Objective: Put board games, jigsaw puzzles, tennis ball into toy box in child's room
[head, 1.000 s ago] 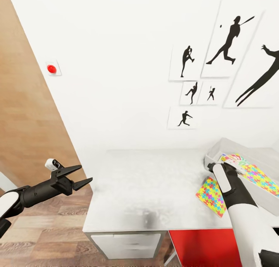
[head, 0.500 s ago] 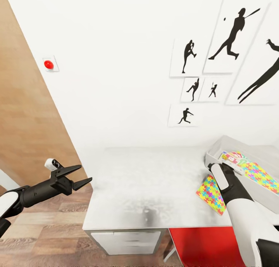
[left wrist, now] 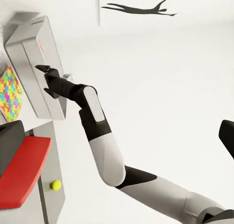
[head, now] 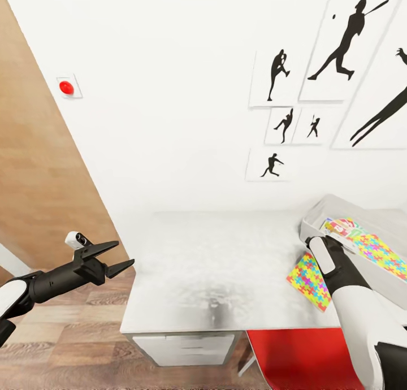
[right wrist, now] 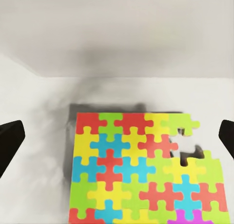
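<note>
Left gripper: our left gripper point(head: 117, 256) hangs out over the wood floor point(head: 68, 328) just off the near left corner of the table, its two black fingers spread apart with nothing between them and touching nothing.

Right gripper: our right gripper point(left wrist: 43, 79) reaches across the table's right end to the near wall of the toy box. From the left wrist camera we see its fingers parted, with nothing in them; in the right wrist camera the two dark fingertips sit at opposite edges of the picture.

Loose jigsaw puzzle: one jigsaw puzzle point(head: 308, 279) lies flat on the table just beside our right forearm, against the outside of the toy box's near wall. The right gripper is above it and its wrist camera looks down on its coloured pieces point(right wrist: 146, 170); we cannot tell whether a finger touches it.

Table: the table point(head: 215, 265) has a bare pale grey top between the two arms, with a red seat point(head: 299, 359) tucked under its near edge.

Tennis ball: the tennis ball point(left wrist: 56, 185) shows in the left wrist camera, low beside the red seat well apart from the toy box.

Toy box: the toy box point(head: 310, 220) stands at the table's far right, holding a second jigsaw puzzle point(head: 381, 254) and a bright printed board game point(head: 342, 228).

Wall: baseball silhouette pictures point(head: 339, 45) hang behind, and a red button point(head: 66, 87) to the left.
</note>
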Motion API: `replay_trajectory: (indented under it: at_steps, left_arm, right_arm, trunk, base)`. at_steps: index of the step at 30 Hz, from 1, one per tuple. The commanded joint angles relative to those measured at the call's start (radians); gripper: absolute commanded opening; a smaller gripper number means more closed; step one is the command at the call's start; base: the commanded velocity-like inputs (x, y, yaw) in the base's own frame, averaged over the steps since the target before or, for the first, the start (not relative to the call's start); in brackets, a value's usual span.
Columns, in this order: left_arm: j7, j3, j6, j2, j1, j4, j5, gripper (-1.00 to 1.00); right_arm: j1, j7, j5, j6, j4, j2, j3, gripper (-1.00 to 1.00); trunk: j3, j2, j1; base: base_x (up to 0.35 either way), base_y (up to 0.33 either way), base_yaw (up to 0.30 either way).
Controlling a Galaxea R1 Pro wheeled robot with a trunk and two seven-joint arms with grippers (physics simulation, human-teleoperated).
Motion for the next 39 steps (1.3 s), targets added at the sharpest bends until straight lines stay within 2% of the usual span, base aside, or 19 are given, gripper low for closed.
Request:
replay_trajectory:
  at_steps: [1,18,39]
  left_arm:
    - [-0.008,-0.002,0.001,0.001,-0.001,0.001,-0.004,1.00]
    - [-0.008,-0.002,0.001,0.003,-0.001,0.001,-0.005,1.00]
    - [-0.010,0.004,0.001,0.002,-0.001,0.001,-0.004,1.00]
  right_arm:
    - [-0.001,-0.005,-0.006,0.005,-0.001,-0.002,0.001,1.00]
    - [-0.024,-0.005,-0.005,-0.013,0.033,-0.017,0.003,1.00]
    - [-0.029,-0.005,-0.004,-0.034,0.055,-0.020,0.004,1.00]
  trunk:
    - [-0.004,-0.002,0.001]
    - [-0.031,-0.002,0.001]
    - [-0.066,-0.002,0.001]
  base:
    - [0.000,0.000,0.000]
    - [0.000,0.000,0.000]
    - [0.000,0.000,0.000]
